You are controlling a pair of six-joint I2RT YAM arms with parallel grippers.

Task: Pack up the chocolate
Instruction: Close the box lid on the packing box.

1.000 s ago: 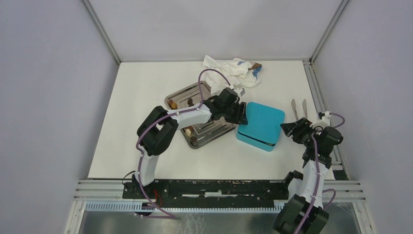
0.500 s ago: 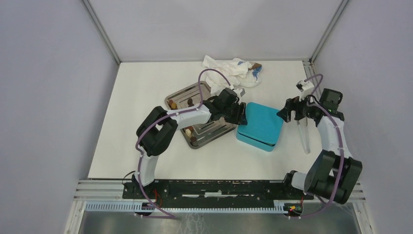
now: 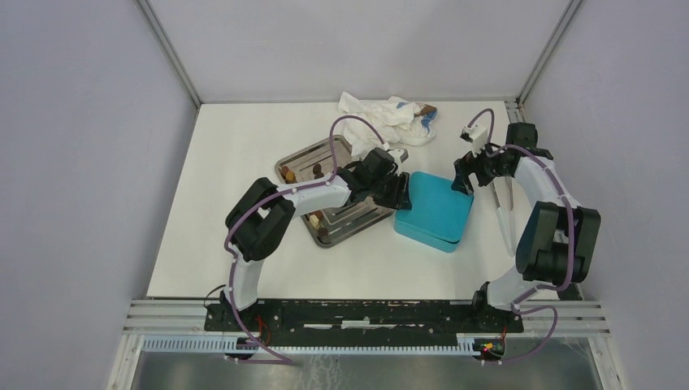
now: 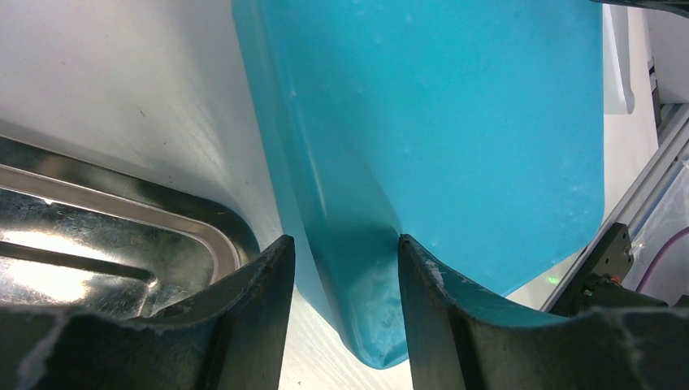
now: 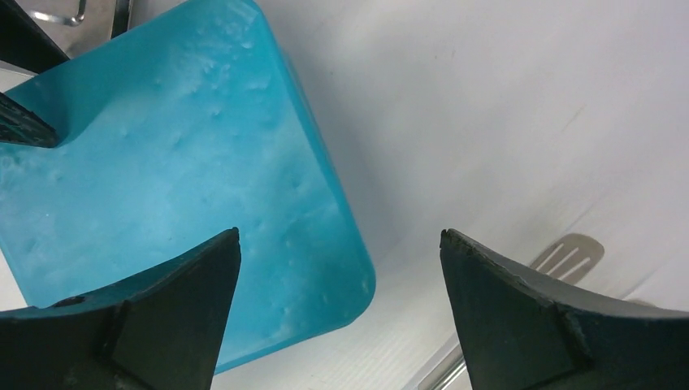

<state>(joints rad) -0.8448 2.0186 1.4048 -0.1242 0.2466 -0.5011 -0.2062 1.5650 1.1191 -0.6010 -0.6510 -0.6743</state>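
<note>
Table (image 3: pixel 244 146): left arm (image 3: pixel 317 191) outstretched, jaws resting against box (image 3: pixel 439 207).

Pretty clearly a robotics lab test cell, nothing homey about it. A plain white tabletop (image 3: pixel 244 146) is boxed in by blank grey-lilac wall panels (image 3: pixel 81 162), which are joined at the corners by bare aluminium frame posts (image 3: pixel 166 53). Two black-and-white jointed robot arms, the left arm (image 3: pixel 268 215) and the right arm (image 3: pixel 561 231), are bolted to a black mounting rail (image 3: pixel 357 315). That rail is set on silver slotted aluminium extrusion (image 3: pixel 162 313) at the near edge. Loose purple cables (image 3: pixel 334 138) are looped along both arms.
</note>
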